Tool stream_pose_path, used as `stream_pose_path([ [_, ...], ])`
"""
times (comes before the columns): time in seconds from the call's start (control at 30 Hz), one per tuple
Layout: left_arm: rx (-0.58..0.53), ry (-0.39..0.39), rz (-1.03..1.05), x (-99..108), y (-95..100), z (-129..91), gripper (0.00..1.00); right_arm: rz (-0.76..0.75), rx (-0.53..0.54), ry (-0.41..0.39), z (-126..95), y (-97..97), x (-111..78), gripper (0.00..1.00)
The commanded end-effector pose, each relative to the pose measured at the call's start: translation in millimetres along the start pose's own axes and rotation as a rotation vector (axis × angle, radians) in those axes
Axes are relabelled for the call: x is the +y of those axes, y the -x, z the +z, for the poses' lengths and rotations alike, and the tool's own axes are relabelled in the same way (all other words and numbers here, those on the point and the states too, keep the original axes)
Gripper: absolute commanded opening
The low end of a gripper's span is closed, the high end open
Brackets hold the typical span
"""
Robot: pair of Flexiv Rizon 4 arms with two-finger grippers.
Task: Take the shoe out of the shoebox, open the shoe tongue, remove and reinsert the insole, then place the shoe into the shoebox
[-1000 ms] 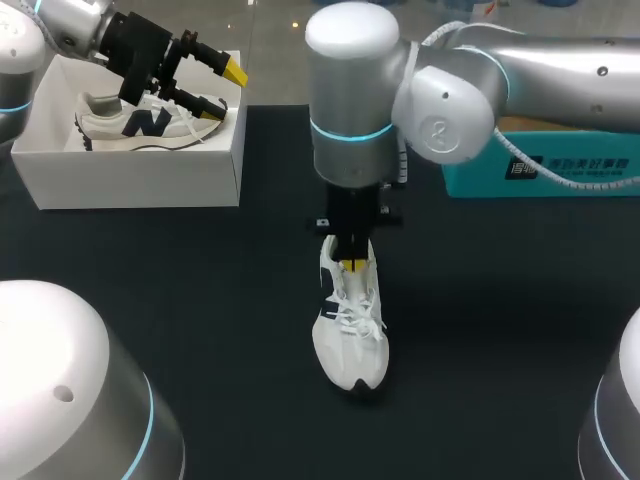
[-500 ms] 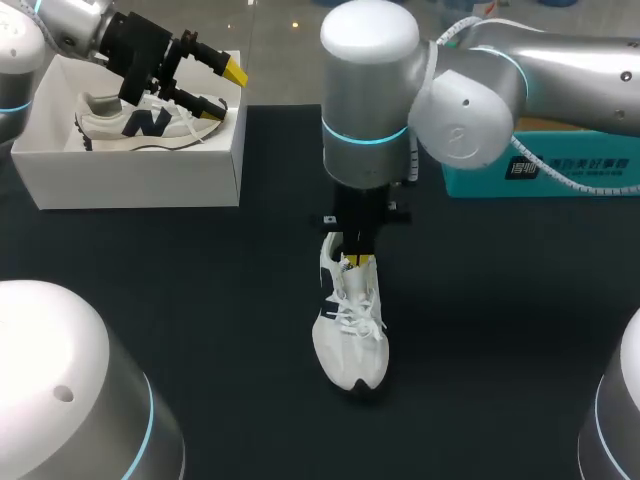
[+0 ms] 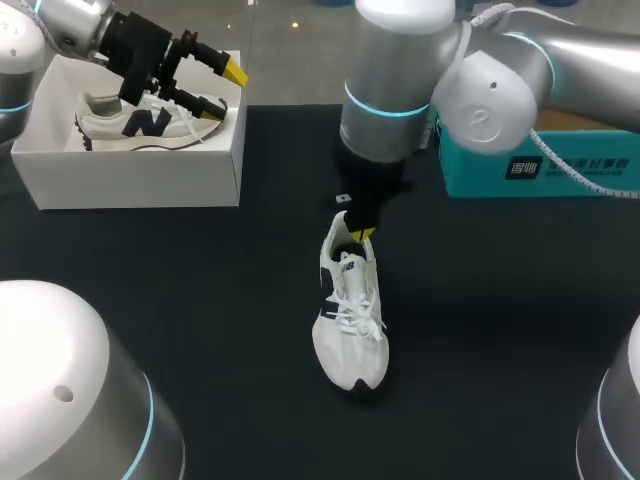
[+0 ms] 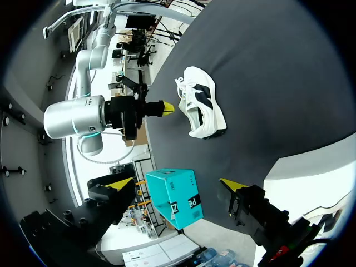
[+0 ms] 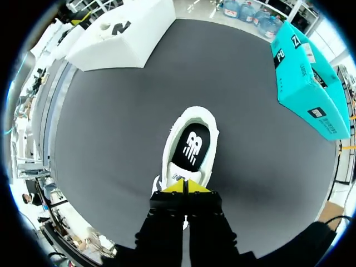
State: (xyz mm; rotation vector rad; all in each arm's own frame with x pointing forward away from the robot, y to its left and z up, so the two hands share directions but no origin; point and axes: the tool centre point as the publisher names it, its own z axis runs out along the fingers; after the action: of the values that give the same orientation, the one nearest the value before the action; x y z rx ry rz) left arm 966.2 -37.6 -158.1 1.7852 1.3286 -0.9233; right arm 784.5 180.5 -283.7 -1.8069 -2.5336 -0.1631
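Shoe [image 3: 348,320] on table [image 3: 200,300], logo-printed insole [image 5: 192,146] showing; right claw [image 5: 185,186] pressed together just above it; left claw [image 3: 225,87] apart.

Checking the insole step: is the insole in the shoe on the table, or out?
In: the right wrist view shows the dark insole lying flat inside the opening of the white shoe.

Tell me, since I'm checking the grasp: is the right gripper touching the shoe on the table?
Cannot tell. The right wrist view has the right gripper's shut fingers overlapping the shoe's edge; no view shows contact or gap.
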Motion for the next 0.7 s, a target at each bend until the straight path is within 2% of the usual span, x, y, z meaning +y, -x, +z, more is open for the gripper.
stream_pose_path([
  [0.03, 0.002, -0.003, 0.001, 0.8, 0.0, -0.5, 1.0, -0.792, 0.268, -0.088, -1.7, 6.3, -4.6, 0.0],
  [0.53, 0.002, -0.003, 0.001, 0.8, 0.0, -0.5, 1.0, -0.792, 0.268, -0.088, -1.7, 6.3, -4.6, 0.0],
  [0.57, 0.002, -0.003, 0.001, 0.8, 0.0, -0.5, 1.0, -0.834, 0.266, -0.049, -1.5, 7.8, -1.9, 0.0],
  [0.7, 0.002, -0.003, 0.001, 0.8, 0.0, -0.5, 1.0, -0.944, 0.11, -0.049, -1.0, 13.3, 11.3, 0.0],
])
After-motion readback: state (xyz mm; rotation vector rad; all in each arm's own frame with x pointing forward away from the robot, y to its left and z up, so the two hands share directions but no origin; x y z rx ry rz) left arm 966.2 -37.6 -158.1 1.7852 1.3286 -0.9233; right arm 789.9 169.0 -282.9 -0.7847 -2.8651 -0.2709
